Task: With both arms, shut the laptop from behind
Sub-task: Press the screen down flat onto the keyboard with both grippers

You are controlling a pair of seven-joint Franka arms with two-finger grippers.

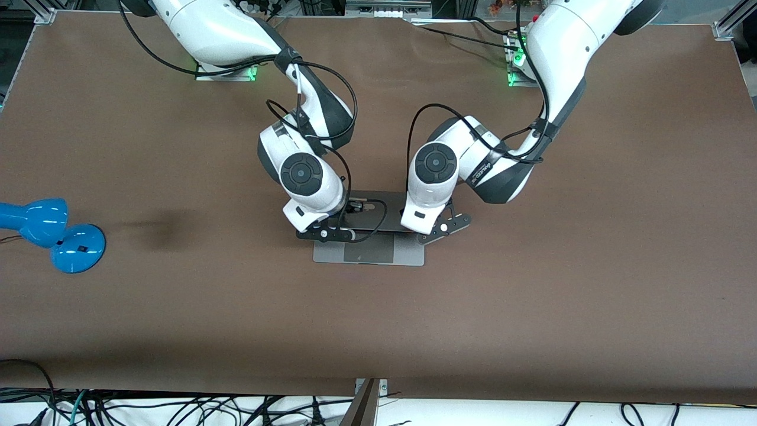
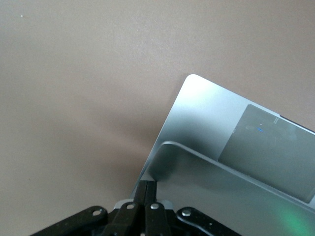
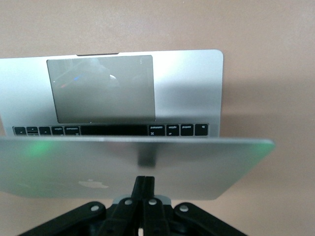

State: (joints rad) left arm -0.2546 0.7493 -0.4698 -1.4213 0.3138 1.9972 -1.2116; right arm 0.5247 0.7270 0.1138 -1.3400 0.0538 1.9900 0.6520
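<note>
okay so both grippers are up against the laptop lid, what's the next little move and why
Probably both arms should push the lid a bit further down toward the keyboard, together. The laptop is only partly closed: trackpad and bottom key row show past the lid's edge. The left gripper and right gripper, fingers shut, sit at the lid's back.

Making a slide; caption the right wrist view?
Shut right claw against the half-lowered lid of the laptop.

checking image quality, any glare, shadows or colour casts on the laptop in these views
Right wrist view: green tint on the laptop lid, glare on the palm rest, finger shadow on the lid. Left wrist view: bright glare at the base corner, green glow on the lid. Front view: even light.
</note>
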